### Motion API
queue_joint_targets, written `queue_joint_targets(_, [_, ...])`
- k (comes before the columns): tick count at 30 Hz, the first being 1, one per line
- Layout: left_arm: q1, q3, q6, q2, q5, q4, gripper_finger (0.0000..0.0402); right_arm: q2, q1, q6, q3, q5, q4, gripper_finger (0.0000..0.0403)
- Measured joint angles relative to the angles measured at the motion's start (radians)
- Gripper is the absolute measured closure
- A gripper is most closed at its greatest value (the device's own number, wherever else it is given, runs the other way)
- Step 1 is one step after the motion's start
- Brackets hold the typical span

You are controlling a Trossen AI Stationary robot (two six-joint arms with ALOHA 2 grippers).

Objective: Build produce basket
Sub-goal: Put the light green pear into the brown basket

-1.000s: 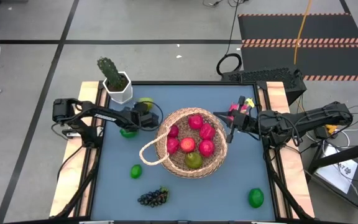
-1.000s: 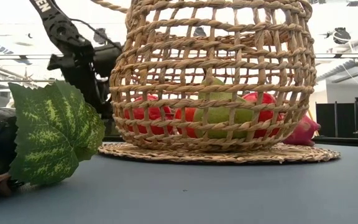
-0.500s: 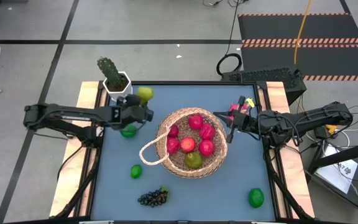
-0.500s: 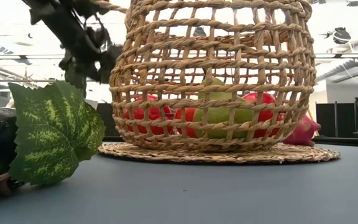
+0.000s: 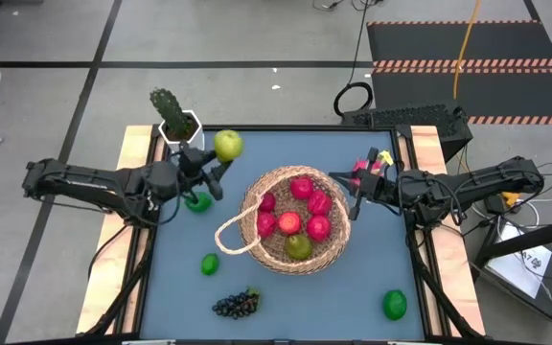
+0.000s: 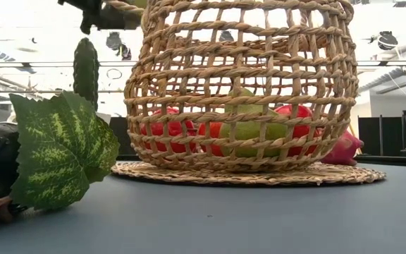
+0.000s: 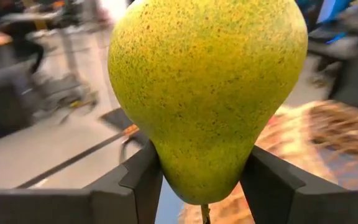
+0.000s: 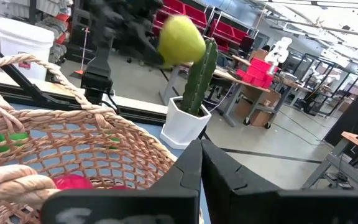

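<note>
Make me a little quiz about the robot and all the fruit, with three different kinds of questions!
1. True or false: the left gripper is shut on the pear.
2. Which sits in the white pot at the table's corner? A) a cactus B) a banana C) a lime
3. Fill in: the grape bunch lies on the table, ______ the basket.

Key: 1. True. 2. A, the cactus. 3. Outside. The right gripper waits shut beside the basket's rim.
</note>
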Motion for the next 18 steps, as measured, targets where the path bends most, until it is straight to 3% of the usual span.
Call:
queue_joint_targets(11, [-0.212,0.0,0.276,0.053,0.016,0.263,0.0215,0.0,0.0,0.003,0.0,-0.001,-0.003,0.0403])
queue_joint_targets(18, [-0.264,0.0,0.402,0.07,0.015,0.281,0.0206,0.0,0.0,0.003,0.0,-0.001,-0.008,0.0403])
